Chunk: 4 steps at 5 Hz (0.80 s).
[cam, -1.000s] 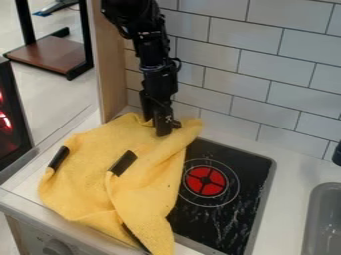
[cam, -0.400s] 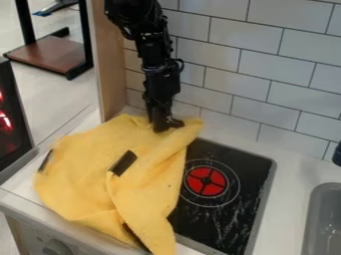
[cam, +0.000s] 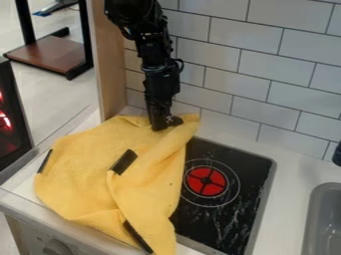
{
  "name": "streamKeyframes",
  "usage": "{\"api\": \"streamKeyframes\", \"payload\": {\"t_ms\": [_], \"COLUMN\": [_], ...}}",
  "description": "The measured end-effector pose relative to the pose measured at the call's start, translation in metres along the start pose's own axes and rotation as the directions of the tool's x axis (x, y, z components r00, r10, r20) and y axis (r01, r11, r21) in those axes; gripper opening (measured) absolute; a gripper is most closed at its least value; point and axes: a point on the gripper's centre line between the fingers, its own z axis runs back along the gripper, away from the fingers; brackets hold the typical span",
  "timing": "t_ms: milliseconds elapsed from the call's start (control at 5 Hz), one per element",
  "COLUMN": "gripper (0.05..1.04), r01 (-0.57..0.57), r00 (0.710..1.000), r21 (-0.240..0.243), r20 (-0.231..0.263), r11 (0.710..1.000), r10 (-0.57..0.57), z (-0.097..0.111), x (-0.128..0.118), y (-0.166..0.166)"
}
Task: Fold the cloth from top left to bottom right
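While the gripper (cam: 165,124) has barely moved at the cloth's far edge, the yellow cloth (cam: 80,174) has pulled in slightly at its upper right corner, and more of the dark strip (cam: 137,237) near its lower tip now shows. We judge this a small shift, with the top-left part yet to be carried across. We cannot tell whether the jaws are spread or pinching fabric. The cloth lies on the tabletop (cam: 289,174), overlapping the stove's (cam: 226,219) left side; its long axis slants from the wall toward the front, narrow end pointing lower right.
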Motion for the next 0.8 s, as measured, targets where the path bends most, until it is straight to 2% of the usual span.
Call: {"api": "streamKeyframes", "payload": {"t_ms": [600, 800], "gripper": [0.050, 0.050], "r01": [-0.036, -0.042], "r00": [0.999, 0.999], "r21": [-0.006, 0.007], "r20": [-0.001, 0.008], "r11": [0.999, 0.999], "r10": [0.036, 0.042], "z": [-0.0016, 0.0073], "x": [-0.0027, -0.0056], "y": [-0.0021, -0.0028]}}
